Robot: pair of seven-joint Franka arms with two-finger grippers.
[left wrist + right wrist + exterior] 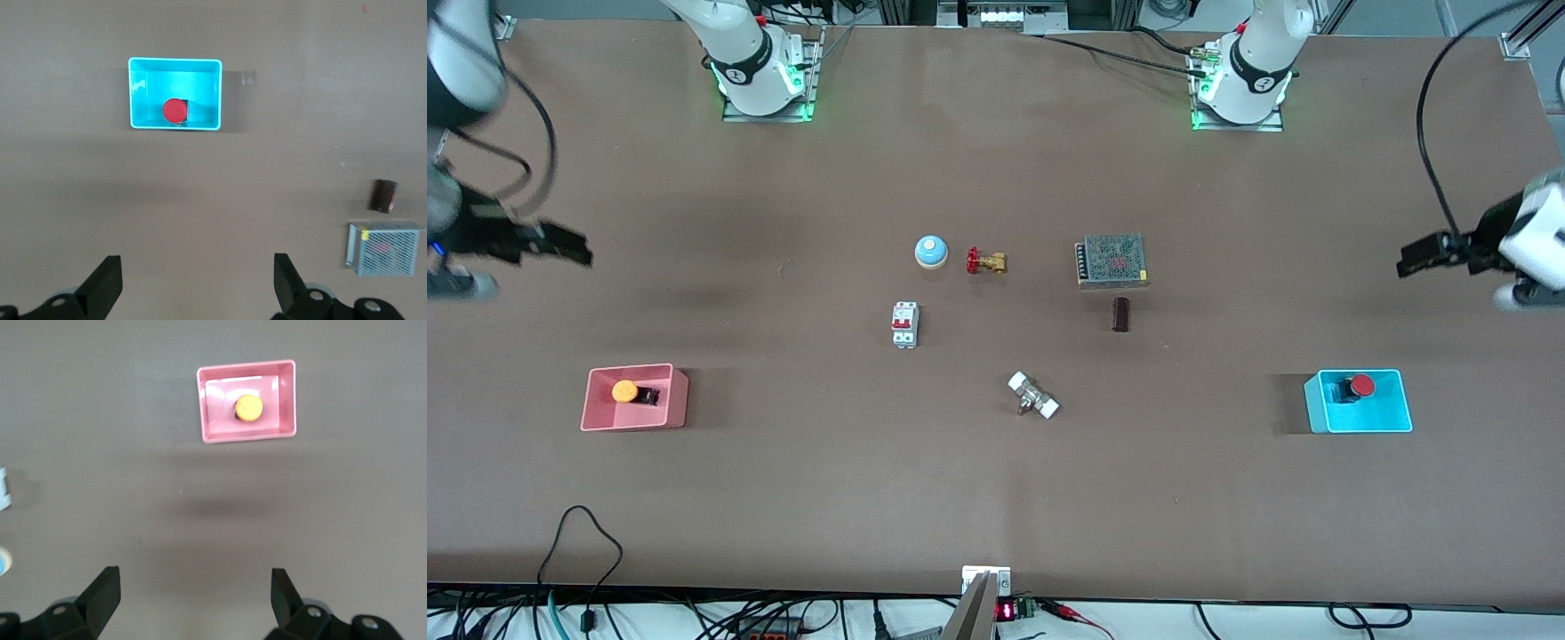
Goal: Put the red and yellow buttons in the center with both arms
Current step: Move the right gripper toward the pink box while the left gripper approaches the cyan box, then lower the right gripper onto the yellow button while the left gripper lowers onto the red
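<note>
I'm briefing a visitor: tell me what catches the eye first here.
Two bright bins stand out: a pink bin holding the yellow button at the right arm's end, and a cyan bin holding the red button at the left arm's end. The right gripper and left gripper hover open over bare tabletop.

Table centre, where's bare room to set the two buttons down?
Bare tabletop lies between the white breaker and the dark block, above the white-capped fitting. The wide strips from there toward the pink bin and the cyan bin are also bare. It's crowded around the blue dome and brass valve.
</note>
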